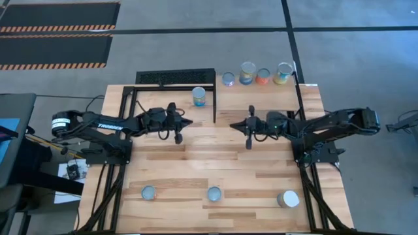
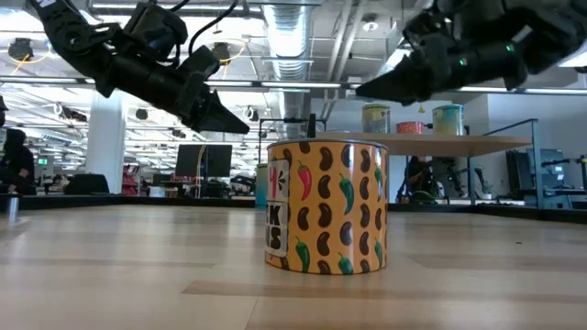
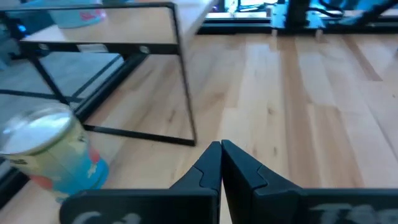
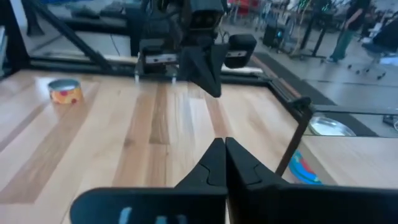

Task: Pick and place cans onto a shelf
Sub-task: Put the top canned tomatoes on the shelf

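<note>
Sitting at the table's far left in the high view: a black rack [image 1: 175, 78] of thin rods. Standing just beside it, under the frame: a blue-and-yellow can [image 1: 199, 96], silver top showing. Showing blurred and half cut off in the left wrist view, in front of thin black rods [image 3: 185, 87]. Hovering close to this can, above bare planks: the left gripper [image 1: 187, 121], fingers pressed together, gripping nothing. Facing it across a gap, well apart: the right gripper [image 1: 232, 124], fingers likewise pressed together and empty.

Lining the far edge on the pale shelf [image 1: 307, 91]: four cans [image 1: 255, 75] in a row, labels in purple-blue, yellow-blue, orange and green-yellow. Appearing in the low view only as three tins on a raised board, the rest hidden.

Waiting along the near edge, well apart from each other: an orange-and-yellow-sided can [image 1: 149, 192], a second silver-topped can [image 1: 214, 194], and a pale can [image 1: 288, 199] standing upright, label hard to make out.

Filling the low view's middle: an orange tin [image 2: 326, 206] printed with red and green peppers and dark beans, blocking much of the table behind.
</note>
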### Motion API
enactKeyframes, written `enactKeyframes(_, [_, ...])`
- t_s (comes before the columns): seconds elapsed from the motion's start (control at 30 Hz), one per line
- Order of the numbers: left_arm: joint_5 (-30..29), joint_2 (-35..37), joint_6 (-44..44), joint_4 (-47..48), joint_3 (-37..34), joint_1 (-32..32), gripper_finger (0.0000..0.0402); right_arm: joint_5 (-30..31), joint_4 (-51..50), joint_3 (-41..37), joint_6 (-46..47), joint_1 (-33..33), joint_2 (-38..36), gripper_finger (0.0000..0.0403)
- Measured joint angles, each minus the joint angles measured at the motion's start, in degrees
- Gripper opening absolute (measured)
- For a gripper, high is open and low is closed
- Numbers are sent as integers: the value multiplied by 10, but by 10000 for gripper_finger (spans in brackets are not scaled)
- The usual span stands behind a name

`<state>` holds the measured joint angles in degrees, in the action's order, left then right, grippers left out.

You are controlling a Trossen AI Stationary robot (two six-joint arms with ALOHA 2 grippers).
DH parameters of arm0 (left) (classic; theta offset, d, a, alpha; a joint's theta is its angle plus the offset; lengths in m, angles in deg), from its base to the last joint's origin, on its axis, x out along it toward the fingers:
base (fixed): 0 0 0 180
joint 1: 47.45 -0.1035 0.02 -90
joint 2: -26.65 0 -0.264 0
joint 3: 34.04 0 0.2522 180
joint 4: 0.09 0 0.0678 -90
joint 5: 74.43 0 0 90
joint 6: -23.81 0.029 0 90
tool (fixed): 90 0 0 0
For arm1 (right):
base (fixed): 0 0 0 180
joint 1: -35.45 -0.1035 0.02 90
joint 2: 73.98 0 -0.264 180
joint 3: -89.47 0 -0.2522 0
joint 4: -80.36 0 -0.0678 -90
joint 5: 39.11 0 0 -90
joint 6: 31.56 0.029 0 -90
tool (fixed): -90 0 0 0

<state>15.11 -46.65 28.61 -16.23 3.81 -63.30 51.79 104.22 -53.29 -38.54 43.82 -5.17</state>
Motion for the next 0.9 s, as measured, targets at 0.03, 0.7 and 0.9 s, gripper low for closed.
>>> enactKeyframes(0.03, [0, 0, -2, 7, 7, -8, 0, 0, 19, -12, 4, 2, 0, 5])
enactKeyframes(0.7, [-64, -169, 148, 125, 209, -113, 101, 0, 66, -38, 5, 6, 0, 10])
enactKeyframes(0.9, [-108, -248, 190, 127, 269, -124, 139, 1, 66, -38, 5, 6, 0, 9])
